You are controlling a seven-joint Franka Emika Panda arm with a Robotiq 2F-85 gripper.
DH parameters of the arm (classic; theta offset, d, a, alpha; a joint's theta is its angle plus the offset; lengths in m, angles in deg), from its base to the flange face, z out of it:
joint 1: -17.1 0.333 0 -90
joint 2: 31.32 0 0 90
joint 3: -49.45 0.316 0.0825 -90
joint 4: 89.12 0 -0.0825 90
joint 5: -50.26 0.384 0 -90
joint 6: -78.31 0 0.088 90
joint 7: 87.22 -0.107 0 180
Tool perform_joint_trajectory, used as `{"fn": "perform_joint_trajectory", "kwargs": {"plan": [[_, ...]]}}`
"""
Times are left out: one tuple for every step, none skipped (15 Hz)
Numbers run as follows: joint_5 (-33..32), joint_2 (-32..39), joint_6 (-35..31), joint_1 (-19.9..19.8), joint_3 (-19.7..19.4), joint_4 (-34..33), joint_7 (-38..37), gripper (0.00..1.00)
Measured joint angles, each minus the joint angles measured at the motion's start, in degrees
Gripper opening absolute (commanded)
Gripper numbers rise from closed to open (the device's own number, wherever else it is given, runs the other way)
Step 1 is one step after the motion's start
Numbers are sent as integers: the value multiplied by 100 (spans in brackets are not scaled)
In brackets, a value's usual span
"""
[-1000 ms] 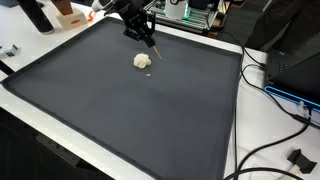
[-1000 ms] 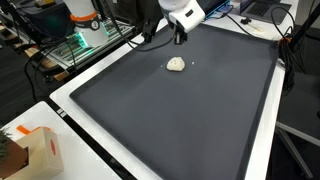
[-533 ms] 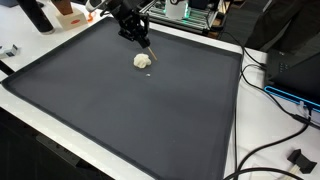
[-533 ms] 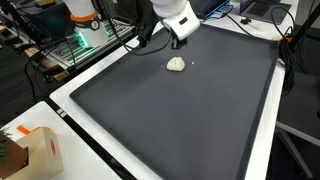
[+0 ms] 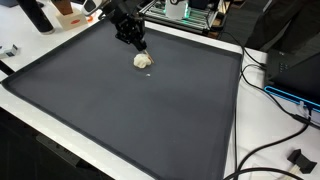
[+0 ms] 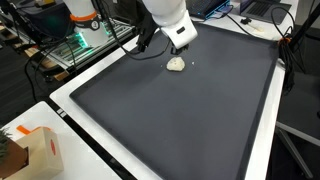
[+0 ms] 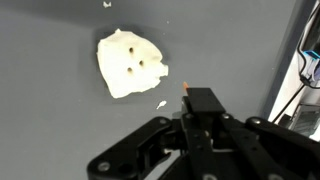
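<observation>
A whitish lump with three small holes lies on the far part of a dark mat. It shows in both exterior views and in the wrist view. My gripper hovers just above and beside the lump. In the wrist view the jaws are shut on a thin tan stick with an orange tip, which points at the mat just right of the lump. A tiny white crumb lies next to the lump.
The mat sits on a white table. A cardboard box stands at one corner. Cables and equipment lie off the mat's edges. A green-lit rack stands behind the arm.
The gripper with the stick has moved back over the mat, from just past the lump to right above and beside it. The lump has not moved.
</observation>
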Motion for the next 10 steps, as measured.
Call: {"fn": "perform_joint_trajectory", "kwargs": {"plan": [[7, 18, -7, 0, -8, -14, -82, 3], [10, 30, -17, -1, -13, -26, -165, 3], [10, 35, -37, -1, -14, -31, -251, 3], [10, 35, -59, -1, -14, -34, -335, 3], [10, 35, -76, -1, -14, -35, -416, 3], [10, 35, -92, 0, -14, -36, -471, 3], [10, 33, -108, 0, -14, -37, -521, 3], [10, 26, -121, 1, -14, -37, -554, 3], [10, 14, -140, 3, -14, -36, -579, 3], [10, -5, -184, 6, -13, -33, -615, 3]]}}
